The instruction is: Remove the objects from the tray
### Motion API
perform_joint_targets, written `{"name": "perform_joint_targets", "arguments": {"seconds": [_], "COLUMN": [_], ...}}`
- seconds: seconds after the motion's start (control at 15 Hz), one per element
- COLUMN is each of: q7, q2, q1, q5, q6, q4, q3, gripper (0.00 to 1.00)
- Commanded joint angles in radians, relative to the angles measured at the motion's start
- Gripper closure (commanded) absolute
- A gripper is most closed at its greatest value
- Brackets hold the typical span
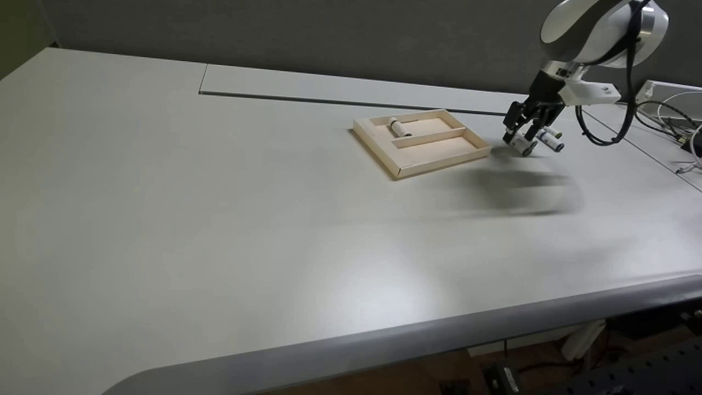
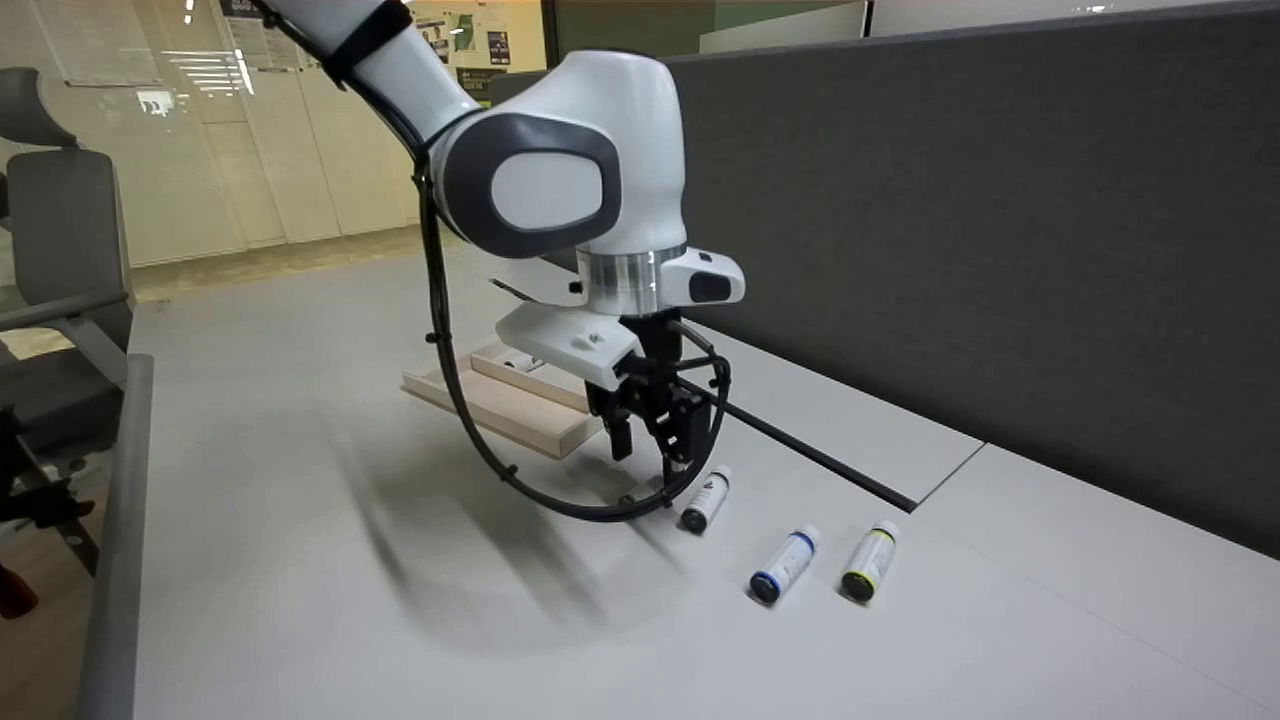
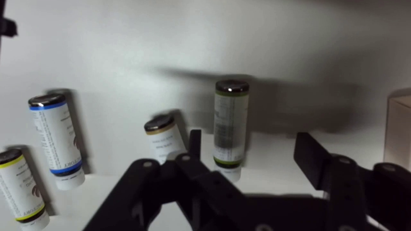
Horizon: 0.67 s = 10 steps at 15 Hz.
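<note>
The tan wooden tray [image 1: 378,156] lies on the table and also shows in an exterior view [image 2: 520,425]; its edge shows in the wrist view [image 3: 398,128]. One small whitish bottle [image 1: 399,127] lies in its rear compartment. Outside the tray lie a green-banded bottle [image 3: 231,125], a tan-banded bottle [image 3: 163,141], a blue-banded bottle [image 3: 56,138] and a yellow-banded bottle [image 3: 22,189]. My gripper [image 3: 249,149] is open beside the tray, low over the table, also in both exterior views [image 1: 518,134] [image 2: 648,462]. The green-banded bottle lies between its fingers, nearer the left one, with gaps on both sides.
A grey partition [image 2: 950,250] stands along the table's back. A dark slot [image 1: 329,102] runs near that edge. White boxes and cables [image 1: 672,118] lie at the far right. My arm's black cable loop [image 2: 560,510] hangs low beside the gripper.
</note>
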Motion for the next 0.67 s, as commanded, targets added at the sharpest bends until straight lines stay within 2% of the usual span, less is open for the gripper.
{"name": "perform_joint_targets", "arguments": {"seconds": [0.0, 0.27, 0.6], "q7": [0.070, 0.062, 0.050], "q2": [-0.111, -0.144, -0.067], "q1": [0.053, 0.111, 0.189], "q5": [-0.033, -0.046, -0.025], "q6": [-0.048, -0.044, -0.067], "q4": [-0.062, -0.051, 0.024], "q3": [-0.015, 0.022, 0.110], "gripper": [0.00, 0.00, 0.00]}}
